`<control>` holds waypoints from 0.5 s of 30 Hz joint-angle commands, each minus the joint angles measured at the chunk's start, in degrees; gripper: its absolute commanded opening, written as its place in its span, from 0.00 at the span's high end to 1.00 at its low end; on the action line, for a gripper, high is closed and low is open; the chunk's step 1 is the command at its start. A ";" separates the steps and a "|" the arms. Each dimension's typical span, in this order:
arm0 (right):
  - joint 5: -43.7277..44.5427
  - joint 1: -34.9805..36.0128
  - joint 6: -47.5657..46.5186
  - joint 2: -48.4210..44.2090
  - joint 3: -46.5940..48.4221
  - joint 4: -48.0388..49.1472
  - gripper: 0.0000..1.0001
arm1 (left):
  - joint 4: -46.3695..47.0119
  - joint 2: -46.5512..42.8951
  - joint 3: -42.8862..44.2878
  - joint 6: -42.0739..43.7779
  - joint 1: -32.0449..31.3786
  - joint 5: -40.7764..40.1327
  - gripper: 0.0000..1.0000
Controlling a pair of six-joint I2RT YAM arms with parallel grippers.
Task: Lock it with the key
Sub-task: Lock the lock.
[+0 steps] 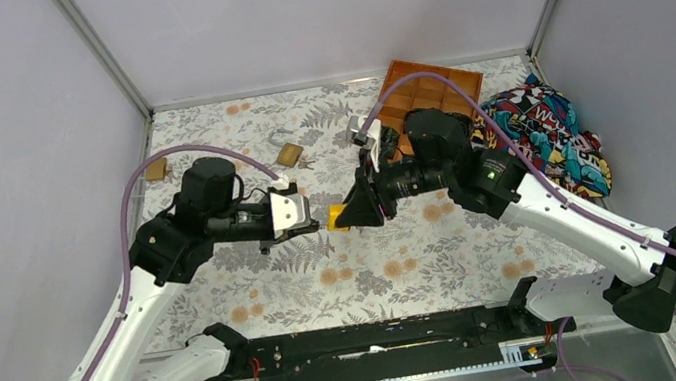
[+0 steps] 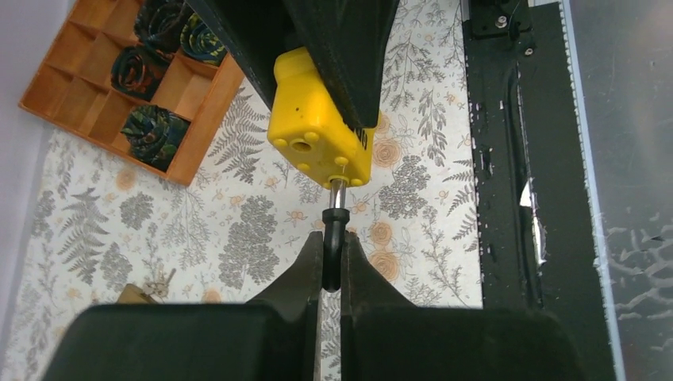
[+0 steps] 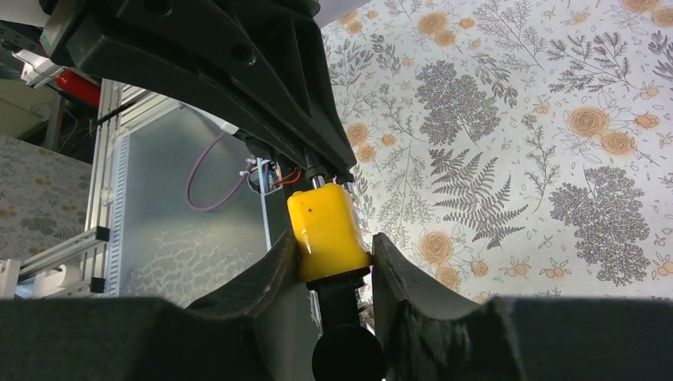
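The yellow padlock [image 1: 340, 216] hangs over the middle of the floral table [image 1: 407, 271], apparently clear of its surface. The key [image 2: 334, 230] is seated in the keyway on the lock's end face, with a short silver shackle leg showing between the yellow body and the shackle's black sleeve. From above, the key's long axis runs level from 9 to 3 o'clock, in line with the two grippers facing each other across it. The left gripper [image 2: 332, 252] lies at 9 o'clock of the padlock and is pressed together on the shackle's black sleeve, one finger flat on each face. As I judge it, the turn falls to the right arm, by rolling its wrist about the key's own axis. The right gripper [image 3: 333, 252], at 3 o'clock, is opening around the padlock body. The padlock is a blocky, smooth yellow shell with small round studs and a hole on the shackle face. Its shackle end faces the left gripper, but I cannot tell whether it is pushed home. Farther out, a wooden tray [image 1: 430, 86] sits at 1 o'clock and a patterned cloth [image 1: 558, 132] at 2 o'clock.
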 commanded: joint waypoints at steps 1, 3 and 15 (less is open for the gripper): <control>2.84 0.16 -0.02 -0.89 2.61 2.97 0.49 | 4.78 -0.21 0.81 -6.55 -0.37 -0.42 1.00; 7.27 0.16 -1.01 -1.51 2.27 1.01 0.04 | 5.33 -0.48 0.28 -10.05 -0.37 -1.23 1.00; 8.77 1.52 -10.96 -8.33 -1.26 5.66 0.31 | 6.42 -3.12 -3.47 -22.37 -0.37 0.53 1.00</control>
